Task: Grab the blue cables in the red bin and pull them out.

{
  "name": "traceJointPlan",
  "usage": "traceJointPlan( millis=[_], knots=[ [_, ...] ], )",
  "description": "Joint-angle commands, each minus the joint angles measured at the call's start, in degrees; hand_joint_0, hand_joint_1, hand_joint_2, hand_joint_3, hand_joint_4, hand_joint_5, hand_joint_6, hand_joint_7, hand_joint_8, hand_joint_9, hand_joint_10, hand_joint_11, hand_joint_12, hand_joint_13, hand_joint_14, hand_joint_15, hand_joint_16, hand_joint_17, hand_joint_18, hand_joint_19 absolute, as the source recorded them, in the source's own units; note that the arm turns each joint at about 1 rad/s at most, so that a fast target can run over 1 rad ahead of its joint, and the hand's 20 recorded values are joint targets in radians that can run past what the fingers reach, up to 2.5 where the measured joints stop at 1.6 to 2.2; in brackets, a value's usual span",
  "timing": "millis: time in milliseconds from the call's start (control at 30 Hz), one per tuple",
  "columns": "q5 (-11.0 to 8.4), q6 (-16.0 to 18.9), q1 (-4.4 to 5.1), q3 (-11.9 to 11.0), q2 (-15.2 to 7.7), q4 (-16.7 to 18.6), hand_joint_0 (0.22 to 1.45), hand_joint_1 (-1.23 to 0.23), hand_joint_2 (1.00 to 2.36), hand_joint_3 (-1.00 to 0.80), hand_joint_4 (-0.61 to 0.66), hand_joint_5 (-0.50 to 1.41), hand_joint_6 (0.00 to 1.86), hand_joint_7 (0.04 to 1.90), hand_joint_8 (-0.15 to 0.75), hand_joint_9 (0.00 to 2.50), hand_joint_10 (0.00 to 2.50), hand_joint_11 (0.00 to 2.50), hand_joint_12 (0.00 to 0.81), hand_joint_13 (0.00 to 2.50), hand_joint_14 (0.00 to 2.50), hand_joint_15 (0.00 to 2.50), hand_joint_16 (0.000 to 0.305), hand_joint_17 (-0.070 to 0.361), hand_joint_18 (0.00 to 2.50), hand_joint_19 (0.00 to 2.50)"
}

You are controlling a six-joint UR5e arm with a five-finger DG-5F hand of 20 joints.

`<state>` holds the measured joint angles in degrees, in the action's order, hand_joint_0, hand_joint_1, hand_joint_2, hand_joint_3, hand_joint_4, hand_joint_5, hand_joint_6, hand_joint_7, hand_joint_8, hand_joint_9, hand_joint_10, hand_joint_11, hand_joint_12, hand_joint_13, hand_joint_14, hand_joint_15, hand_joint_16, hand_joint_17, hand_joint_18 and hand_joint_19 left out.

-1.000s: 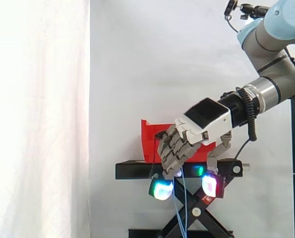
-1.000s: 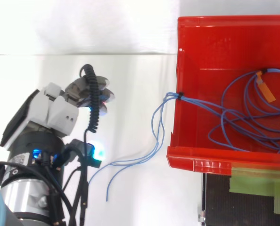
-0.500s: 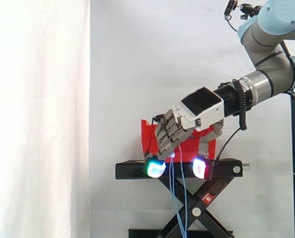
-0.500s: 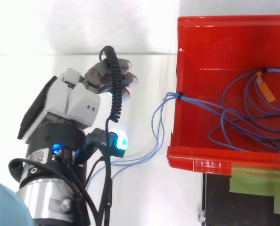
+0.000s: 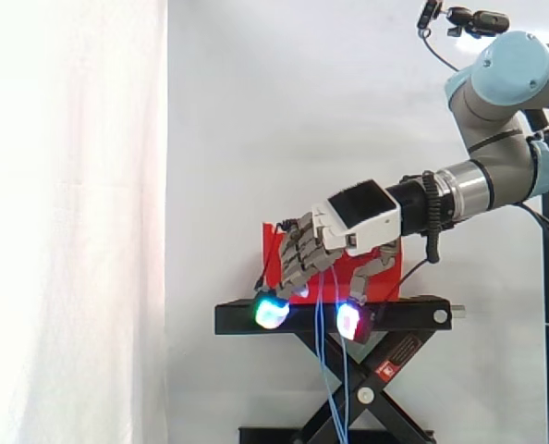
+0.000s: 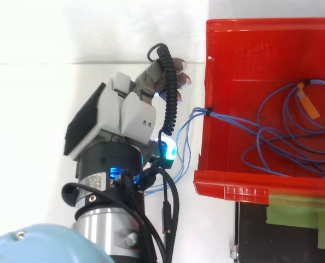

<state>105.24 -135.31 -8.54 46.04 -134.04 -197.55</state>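
Observation:
The red bin (image 6: 206, 82) stands on a black stand (image 5: 418, 314). Thin blue cables (image 6: 283, 137) lie looped in the bin, with an orange tag (image 6: 310, 107) at the far loop. Several strands cross the bin's left wall and hang down outside it (image 5: 335, 388). My hand (image 6: 127, 112) hovers just left of the bin, palm down, at about the height of its wall (image 5: 353, 217). The fingers are relaxed and point down and away from the arm, holding nothing. The thumb's glowing tip (image 6: 168, 149) is close beside the hanging strands.
A scissor lift (image 5: 385, 379) carries the black stand. Green tape (image 6: 294, 211) runs along the stand under the bin's near rim. A white curtain hangs behind the work, with free room left of the bin.
My hand has risen a little to the bin wall's height and moved closer to the bin. The cables have stayed in place.

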Motion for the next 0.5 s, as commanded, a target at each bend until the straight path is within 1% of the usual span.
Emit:
traceJointPlan(
  millis=[0,100,233,467],
  knots=[
    [0.15,0.01,-0.25,0.98,0.0,1.02,0.76,-0.91,1.0,-1.0,0.2,0.45,0.01,0.41,0.294,0.77,0.02,1.13,0.394,0.73,0.02,0.72,0.053,0.118,0.53,0.58],
    [0.15,0.01,-0.43,1.42,0.0,1.38,0.76,-0.91,1.0,-1.0,0.2,0.46,0.01,0.41,0.294,0.77,0.02,1.12,0.394,0.72,0.02,0.72,0.052,0.118,0.53,0.58],
    [0.67,0.01,-0.6,1.5,0.0,1.38,0.76,-0.91,1.0,-1.0,0.21,0.48,0.01,0.43,0.292,0.78,0.02,1.13,0.393,0.72,0.02,0.72,0.052,0.117,0.53,0.58],
    [1.55,-0.17,-0.86,0.27,0.09,1.2,0.77,-0.89,1.0,-1.0,0.24,0.55,0.01,0.56,0.292,0.79,0.02,1.14,0.393,0.73,0.02,0.72,0.052,0.116,0.54,0.59]
  ],
)
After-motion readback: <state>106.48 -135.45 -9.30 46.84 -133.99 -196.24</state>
